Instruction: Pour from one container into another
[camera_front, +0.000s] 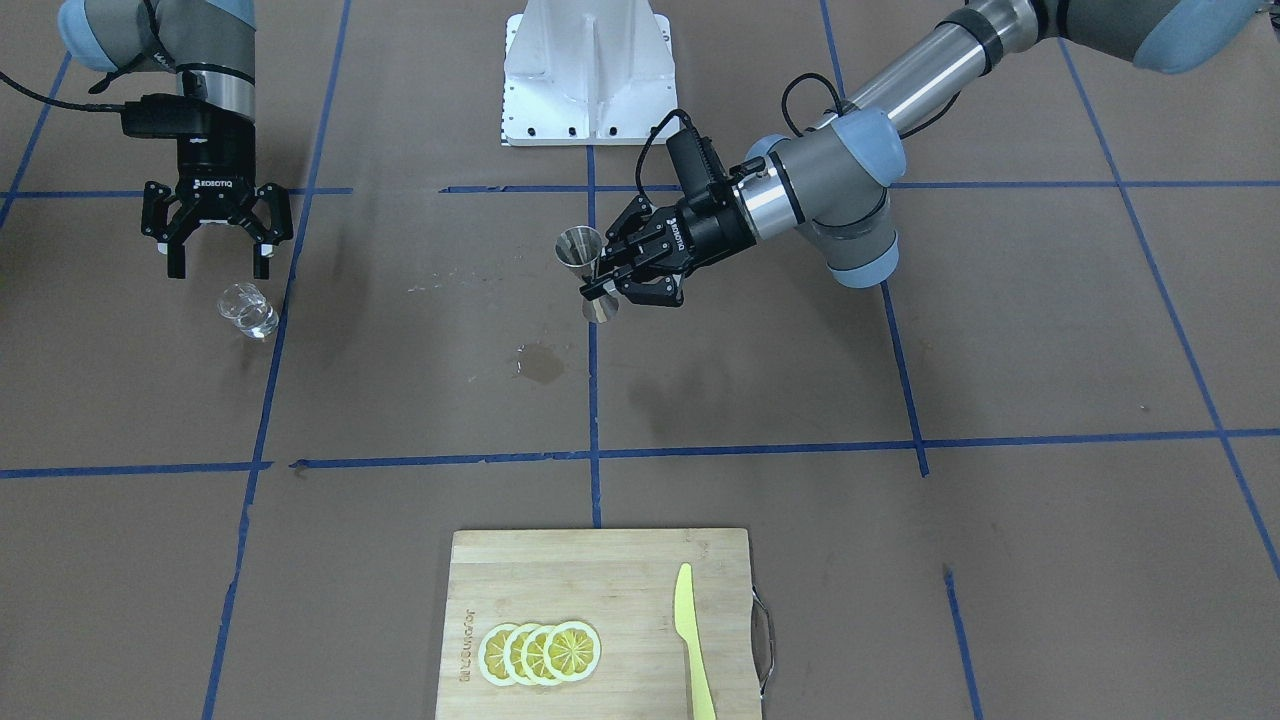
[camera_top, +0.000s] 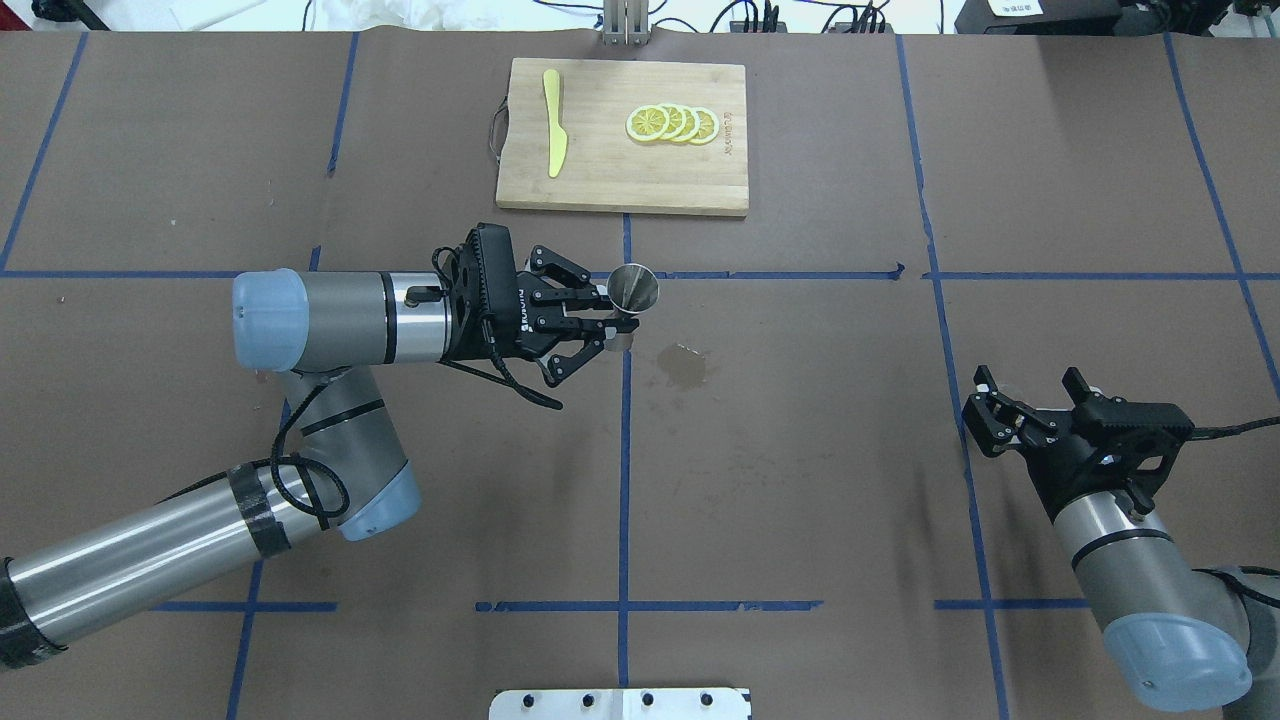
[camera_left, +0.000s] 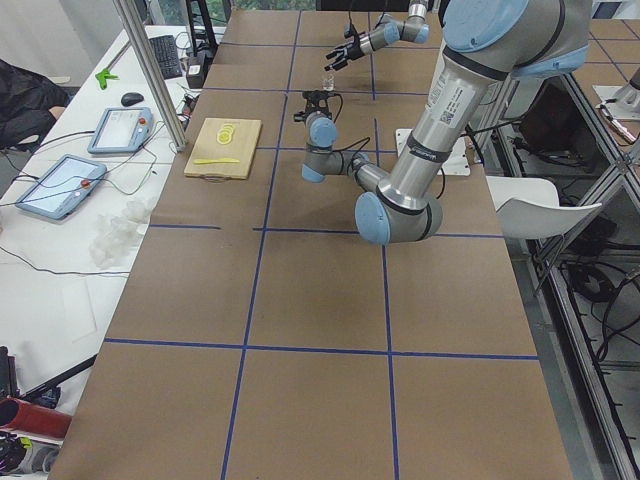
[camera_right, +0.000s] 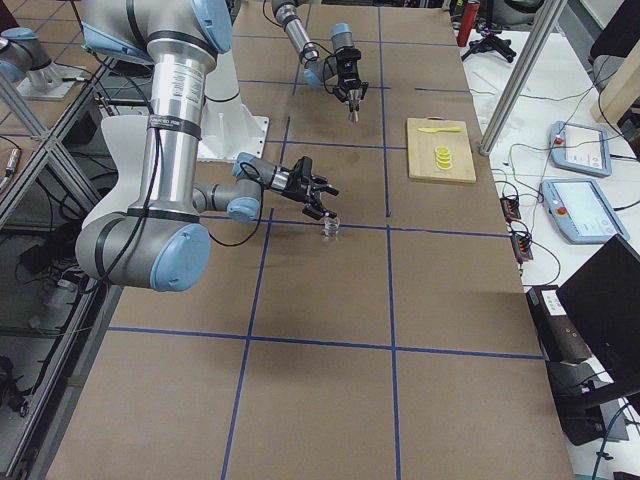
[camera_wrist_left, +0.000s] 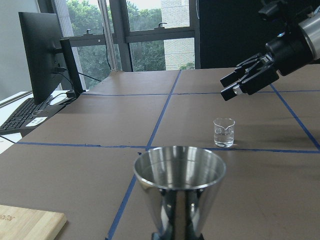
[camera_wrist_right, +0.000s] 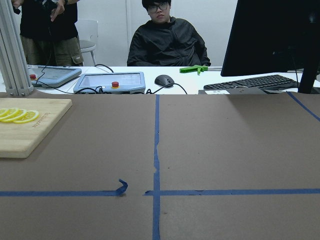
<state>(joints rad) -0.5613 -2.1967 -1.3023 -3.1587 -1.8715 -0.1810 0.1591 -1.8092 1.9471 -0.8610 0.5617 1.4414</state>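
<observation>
My left gripper (camera_front: 598, 285) is shut on the narrow waist of the silver hourglass jigger (camera_front: 580, 249), holding it off the table near the centre line. The jigger's open cone (camera_wrist_left: 179, 172) fills the bottom of the left wrist view, and it also shows from overhead (camera_top: 634, 289). Far to the robot's right, the small clear glass cup (camera_front: 247, 310) stands upright on the paper with a little clear liquid in it (camera_wrist_left: 224, 132). My right gripper (camera_front: 218, 270) hangs open just above and behind the cup without touching it. From overhead the cup is hidden under the right gripper (camera_top: 1030, 392).
A wet stain (camera_front: 541, 362) marks the paper near the jigger. A wooden cutting board (camera_front: 600, 560) with lemon slices (camera_front: 540, 652) and a yellow plastic knife (camera_front: 692, 640) lies at the far edge. Blue tape lines cross the table. One person sits and another stands beyond the table.
</observation>
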